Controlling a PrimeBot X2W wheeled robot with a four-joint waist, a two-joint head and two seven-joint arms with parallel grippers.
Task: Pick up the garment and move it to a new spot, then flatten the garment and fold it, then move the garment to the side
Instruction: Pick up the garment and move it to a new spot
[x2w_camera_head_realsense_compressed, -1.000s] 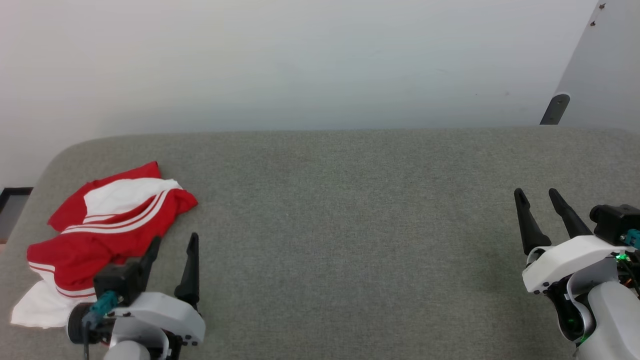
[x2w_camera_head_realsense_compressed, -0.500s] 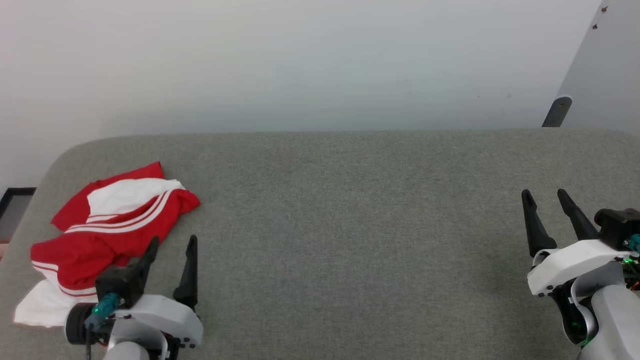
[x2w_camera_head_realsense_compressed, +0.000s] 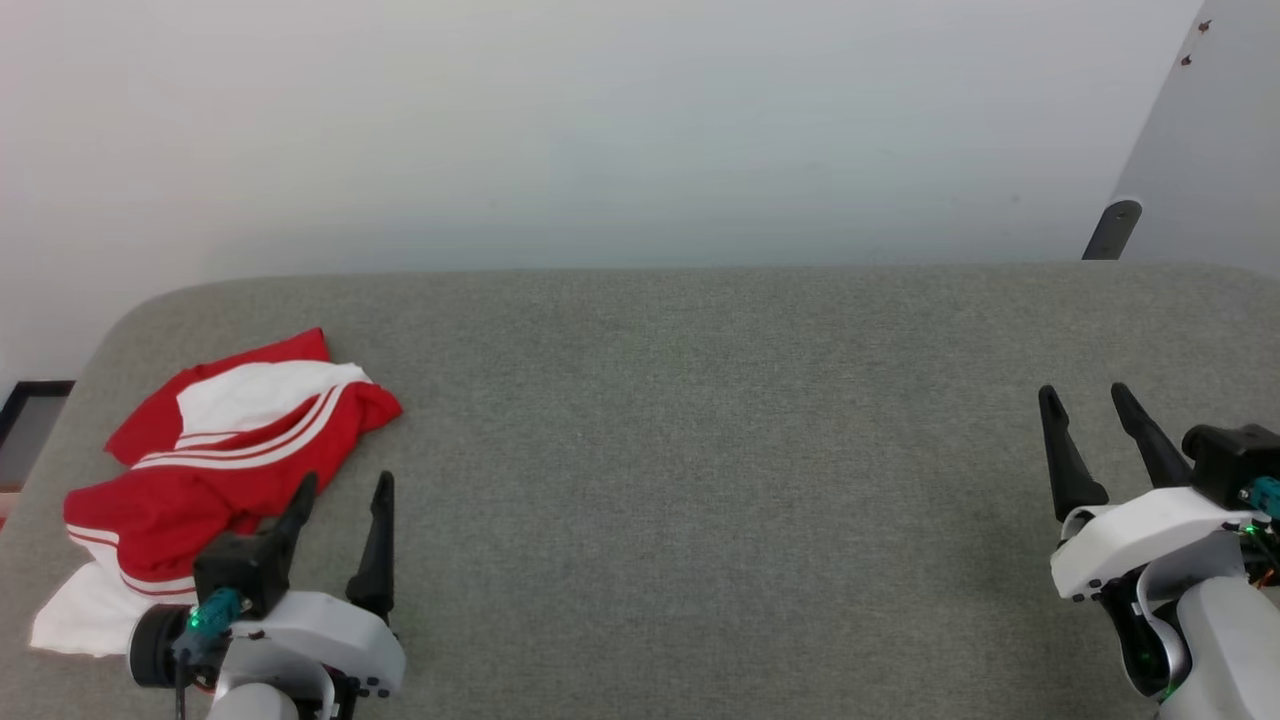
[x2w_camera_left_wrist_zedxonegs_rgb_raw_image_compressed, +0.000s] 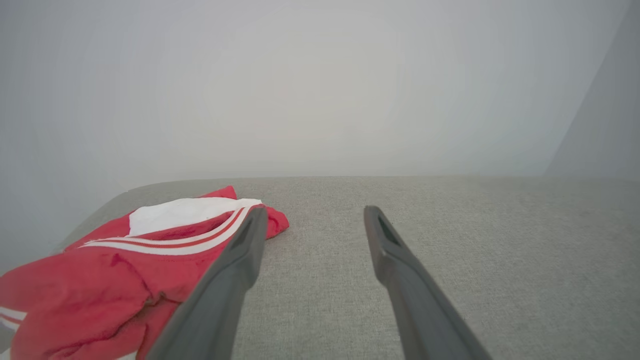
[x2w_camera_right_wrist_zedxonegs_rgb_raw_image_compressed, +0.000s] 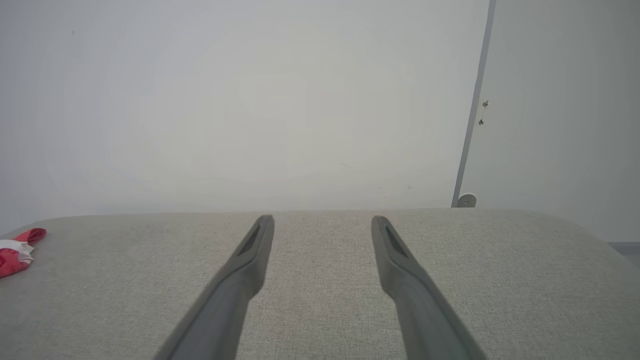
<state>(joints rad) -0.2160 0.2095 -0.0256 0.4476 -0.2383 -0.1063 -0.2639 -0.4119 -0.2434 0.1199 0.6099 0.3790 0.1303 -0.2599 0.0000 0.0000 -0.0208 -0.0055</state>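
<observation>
The garment (x2w_camera_head_realsense_compressed: 215, 470) lies crumpled at the far left of the grey table (x2w_camera_head_realsense_compressed: 700, 480), red with white sleeve cloth and striped trim; no print shows. My left gripper (x2w_camera_head_realsense_compressed: 342, 486) stands open just right of the garment's near part, nothing between its fingers. In the left wrist view the garment (x2w_camera_left_wrist_zedxonegs_rgb_raw_image_compressed: 125, 265) lies left of and behind the left finger, with the left gripper (x2w_camera_left_wrist_zedxonegs_rgb_raw_image_compressed: 312, 212) over bare cloth surface. At the table's right, my right gripper (x2w_camera_head_realsense_compressed: 1083, 398) is open and holds nothing. The right wrist view puts the right gripper (x2w_camera_right_wrist_zedxonegs_rgb_raw_image_compressed: 322, 220) over bare table, the garment (x2w_camera_right_wrist_zedxonegs_rgb_raw_image_compressed: 17, 247) at the far left edge.
A white wall rises behind the table's far edge. A pale panel with a dark bracket (x2w_camera_head_realsense_compressed: 1110, 228) stands at the back right. The table's left corner is rounded, and a dark frame (x2w_camera_head_realsense_compressed: 25, 425) shows beyond it on the left.
The head camera has shifted slightly, so the whole picture sits a little lower. Both grippers and the garment keep their places relative to the table.
</observation>
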